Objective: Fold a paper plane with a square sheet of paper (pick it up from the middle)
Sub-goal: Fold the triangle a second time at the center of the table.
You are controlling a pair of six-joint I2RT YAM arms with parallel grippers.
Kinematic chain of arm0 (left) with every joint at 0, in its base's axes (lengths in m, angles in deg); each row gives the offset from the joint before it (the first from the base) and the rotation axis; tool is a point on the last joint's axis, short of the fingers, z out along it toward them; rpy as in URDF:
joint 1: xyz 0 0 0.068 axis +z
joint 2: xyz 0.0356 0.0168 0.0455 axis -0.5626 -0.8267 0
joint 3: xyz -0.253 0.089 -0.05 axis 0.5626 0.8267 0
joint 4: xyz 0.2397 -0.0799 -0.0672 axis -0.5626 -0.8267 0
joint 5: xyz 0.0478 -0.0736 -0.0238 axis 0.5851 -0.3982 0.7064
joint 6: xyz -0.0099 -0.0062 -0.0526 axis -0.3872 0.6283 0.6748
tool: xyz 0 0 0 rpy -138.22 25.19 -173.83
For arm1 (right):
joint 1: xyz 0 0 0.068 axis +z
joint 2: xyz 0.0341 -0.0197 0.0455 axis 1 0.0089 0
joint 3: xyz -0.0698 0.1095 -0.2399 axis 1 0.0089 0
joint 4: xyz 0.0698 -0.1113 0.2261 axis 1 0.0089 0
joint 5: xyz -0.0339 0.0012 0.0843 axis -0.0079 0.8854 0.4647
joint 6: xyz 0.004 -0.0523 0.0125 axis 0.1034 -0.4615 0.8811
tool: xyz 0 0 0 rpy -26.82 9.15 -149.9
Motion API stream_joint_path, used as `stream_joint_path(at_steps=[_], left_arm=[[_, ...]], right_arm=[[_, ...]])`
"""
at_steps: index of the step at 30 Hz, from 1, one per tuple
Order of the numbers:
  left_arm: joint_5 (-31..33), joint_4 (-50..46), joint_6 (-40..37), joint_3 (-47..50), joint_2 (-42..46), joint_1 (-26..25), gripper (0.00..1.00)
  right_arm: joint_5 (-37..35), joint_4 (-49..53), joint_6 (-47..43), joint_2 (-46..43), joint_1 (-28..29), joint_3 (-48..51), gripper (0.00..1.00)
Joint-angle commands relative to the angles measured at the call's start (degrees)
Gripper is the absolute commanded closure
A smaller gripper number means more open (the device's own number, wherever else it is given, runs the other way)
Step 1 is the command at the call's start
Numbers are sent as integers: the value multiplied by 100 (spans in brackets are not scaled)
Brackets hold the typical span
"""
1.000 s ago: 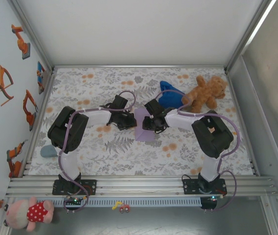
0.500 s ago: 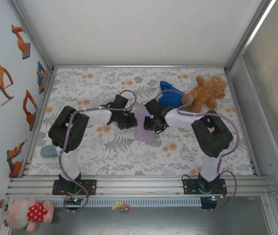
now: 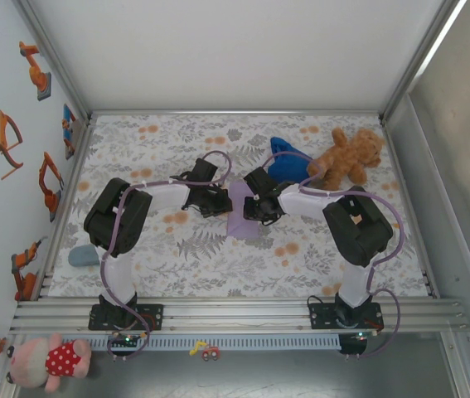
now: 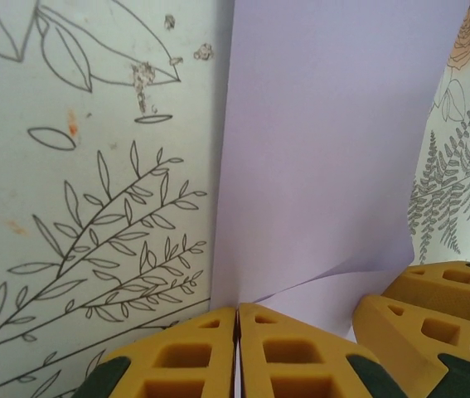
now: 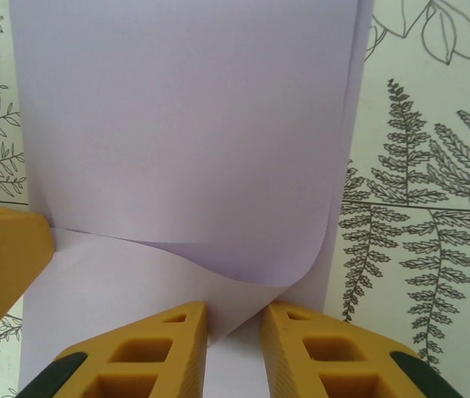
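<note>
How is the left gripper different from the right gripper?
The left gripper is shut, pinching the edge of the purple paper; the right gripper has a gap between its fingers, with a curled-up fold of the paper in it. The left gripper reaches in from the left, the right gripper from the right. Both have yellow fingers and are at the same paper.

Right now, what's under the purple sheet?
Its own lower layer shows beneath the curled upper flap of the sheet; the fern-print table cover shows around it. The cover directly beneath is hidden.
</note>
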Motion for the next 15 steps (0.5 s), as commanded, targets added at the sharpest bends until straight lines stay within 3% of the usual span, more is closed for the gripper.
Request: stream_joint_path(at_steps=[1, 9, 15], left_arm=[[22, -192, -134, -99, -134, 18, 90], [153, -344, -119, -91, -261, 44, 91], [155, -403, -114, -34, -368, 57, 91]], right_arm=[[-128, 452, -9, 528, 28, 179, 75], [-73, 404, 35, 287, 30, 195, 73], [-85, 314, 105, -476, 28, -16, 66]])
